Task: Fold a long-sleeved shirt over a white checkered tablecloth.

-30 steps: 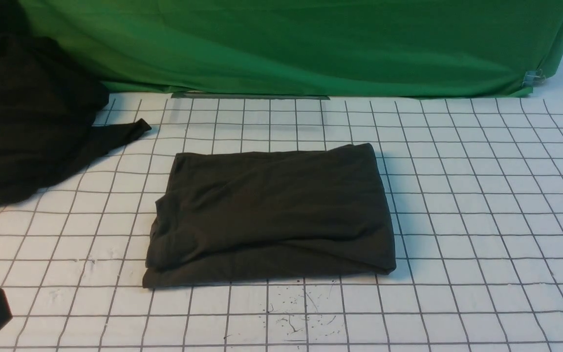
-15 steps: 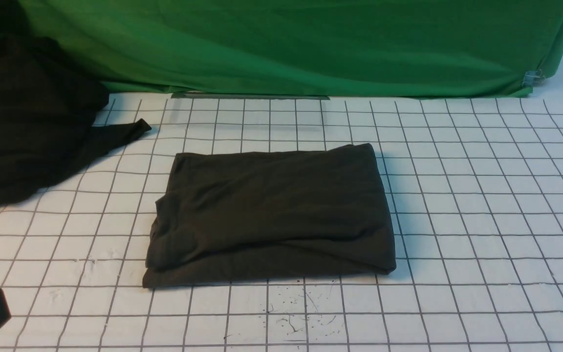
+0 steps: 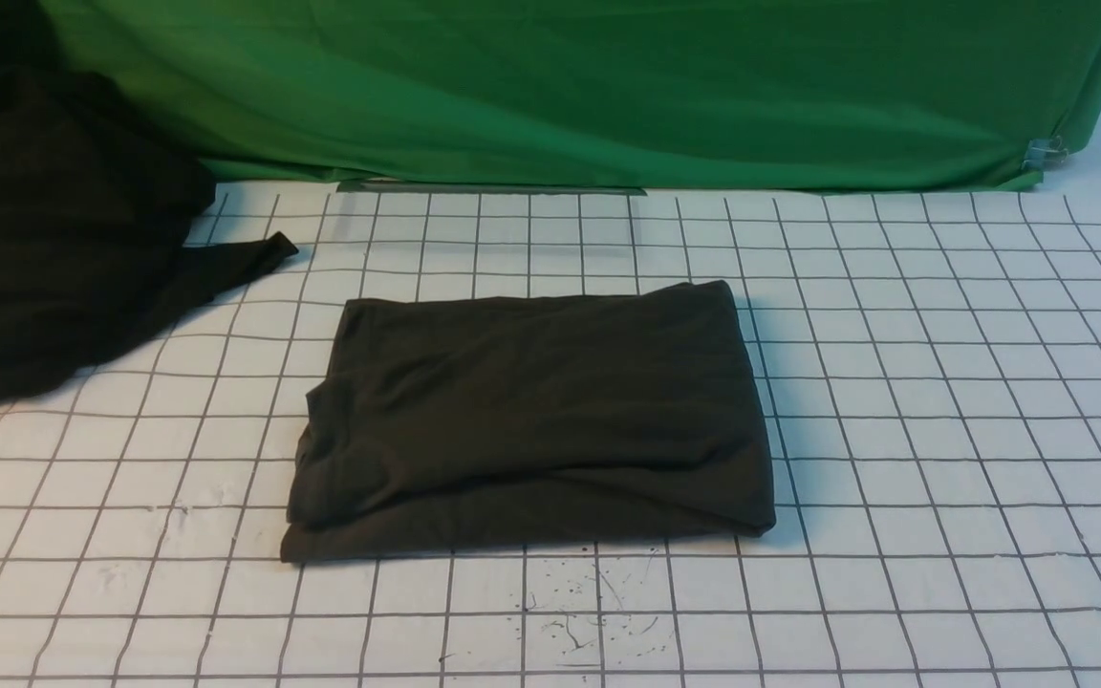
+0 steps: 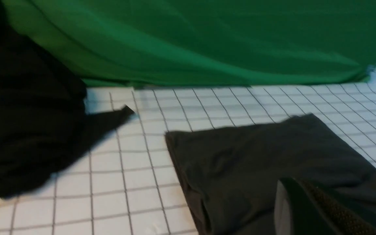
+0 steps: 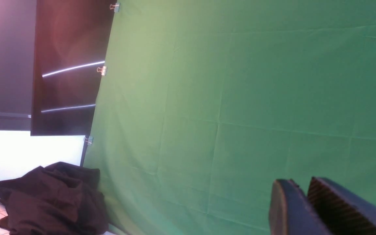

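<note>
Left wrist view: folded long-sleeved shirt (image 4: 273,156) lies just beyond the left gripper (image 4: 308,209), jaws closed, empty.

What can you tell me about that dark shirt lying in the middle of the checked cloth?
The long-sleeved shirt is dark charcoal grey, soft and cotton-like, folded into a thick rectangle with layered edges showing along its near and left sides. No sleeves, collar or print show. It lies flat, slightly wrinkled, on the white checkered tablecloth, apart from the blacker cloth heap. Nothing grips it.
</note>
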Controlling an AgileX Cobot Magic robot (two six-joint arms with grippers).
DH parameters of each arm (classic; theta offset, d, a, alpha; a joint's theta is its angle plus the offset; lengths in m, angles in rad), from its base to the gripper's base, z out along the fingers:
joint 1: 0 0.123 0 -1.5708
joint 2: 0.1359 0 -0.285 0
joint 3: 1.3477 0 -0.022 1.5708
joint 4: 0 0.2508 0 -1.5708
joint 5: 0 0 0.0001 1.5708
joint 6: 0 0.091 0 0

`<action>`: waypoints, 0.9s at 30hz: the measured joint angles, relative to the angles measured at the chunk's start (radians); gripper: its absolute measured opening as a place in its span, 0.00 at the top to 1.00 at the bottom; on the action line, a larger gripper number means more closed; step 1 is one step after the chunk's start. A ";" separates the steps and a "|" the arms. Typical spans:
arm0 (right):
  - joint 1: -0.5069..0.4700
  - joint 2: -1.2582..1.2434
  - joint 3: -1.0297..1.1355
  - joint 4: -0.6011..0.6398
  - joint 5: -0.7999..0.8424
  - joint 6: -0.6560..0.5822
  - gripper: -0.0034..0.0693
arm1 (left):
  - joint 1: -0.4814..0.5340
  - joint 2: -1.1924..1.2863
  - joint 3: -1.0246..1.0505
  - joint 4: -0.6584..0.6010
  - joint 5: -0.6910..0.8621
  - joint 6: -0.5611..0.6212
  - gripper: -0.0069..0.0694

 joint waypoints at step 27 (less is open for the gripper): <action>0.000 0.001 0.000 0.000 0.008 0.000 0.73 | 0.208 -0.182 0.424 0.091 -0.209 0.088 0.90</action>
